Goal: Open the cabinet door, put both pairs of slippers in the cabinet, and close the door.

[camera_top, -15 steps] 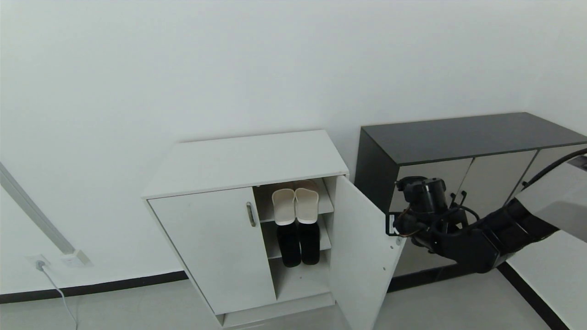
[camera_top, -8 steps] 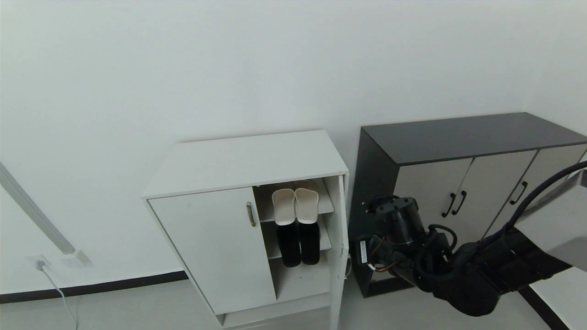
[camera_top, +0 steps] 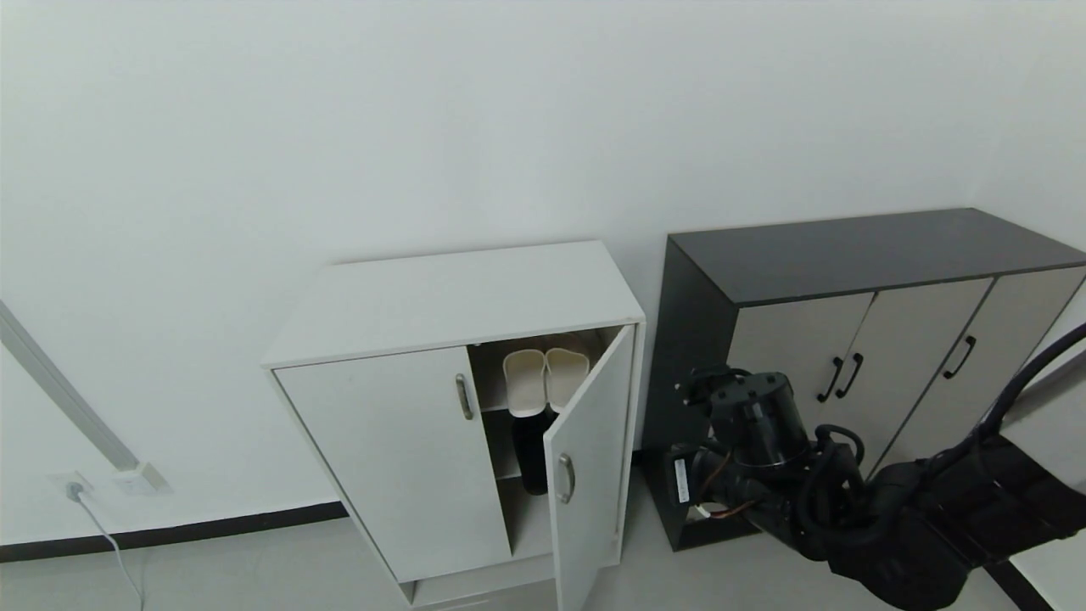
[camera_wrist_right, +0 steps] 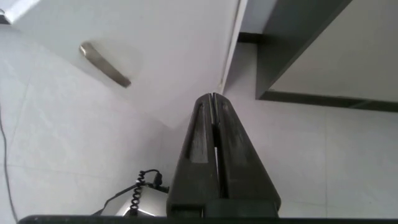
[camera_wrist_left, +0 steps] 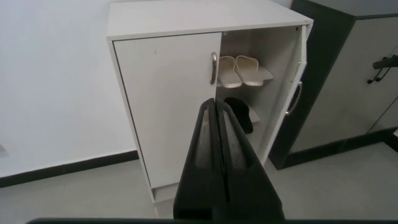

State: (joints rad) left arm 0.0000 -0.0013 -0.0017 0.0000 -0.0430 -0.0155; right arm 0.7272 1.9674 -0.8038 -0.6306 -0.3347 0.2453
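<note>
Nearest the robot, the right claw [camera_wrist_right: 214, 99], fingers pressed together on nothing, has followed the cabinet door [camera_top: 594, 424] leftwards. The left claw [camera_wrist_left: 216, 102] hangs equally closed and empty. Beyond them, the door has swung from wide open to roughly half shut. Farther in, the white slippers [camera_top: 545, 379] and black slippers [camera_top: 530, 458] sit on their shelves, so only the final push seems left.

R door [camera_top: 594, 424] half shut across opening, narrow gap to shelves [camera_top: 490, 399], dark cabinet [camera_top: 696, 339] just beside hinge side
</note>
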